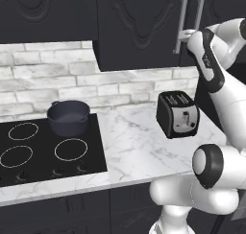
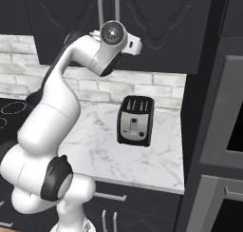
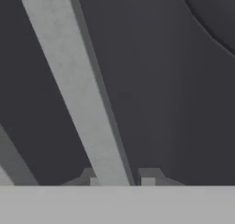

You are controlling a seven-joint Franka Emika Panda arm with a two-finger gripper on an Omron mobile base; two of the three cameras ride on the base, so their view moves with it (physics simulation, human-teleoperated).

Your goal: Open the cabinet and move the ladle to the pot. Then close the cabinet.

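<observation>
Hand view: the fingers are pinched narrow on a silver bar handle of the cabinet, one tip on each side of it

Left base view: the arm reaches up to the cabinet, doors shut. The pot sits on the stove, inside looks bare. A toaster stands on the counter

Right base view: the wrist is at the handles

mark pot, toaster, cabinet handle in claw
pot (image 1: 68,117), left base view, front wall.
toaster (image 1: 178,114), left base view, chrome front face.
cabinet handle (image 3: 78,87), hand view, mid bar, claw (image 3: 120,181) shut on it.
</observation>
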